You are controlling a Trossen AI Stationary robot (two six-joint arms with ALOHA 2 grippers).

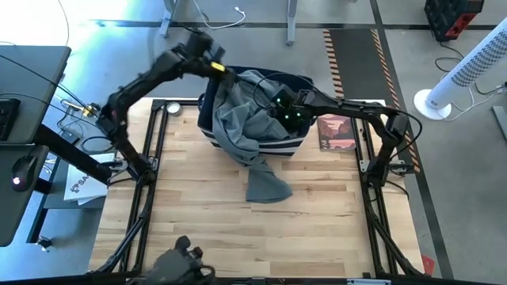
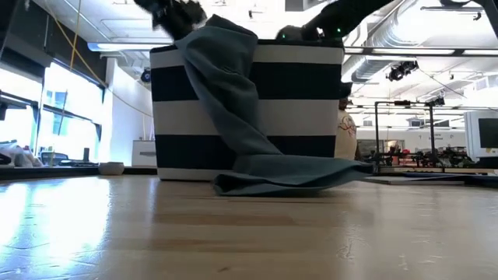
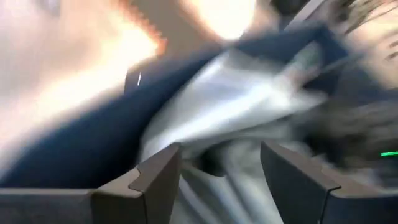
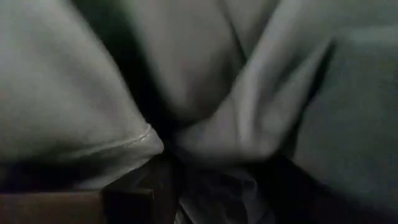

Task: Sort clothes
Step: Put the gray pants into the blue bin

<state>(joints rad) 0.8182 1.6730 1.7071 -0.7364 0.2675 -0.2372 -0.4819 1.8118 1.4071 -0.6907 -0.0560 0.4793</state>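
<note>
Both grippers over the striped bin, grey garment spilling out

The left gripper (image 3: 217,180) hangs spread open above the bin's (image 1: 295,146) back-left rim. The right gripper (image 1: 279,101) is buried in cloth (grip impossible to tell). From them the grey garment (image 1: 245,134) drapes over the bin's front wall onto the table (image 1: 317,214) — its end pooled near the centre.
</note>
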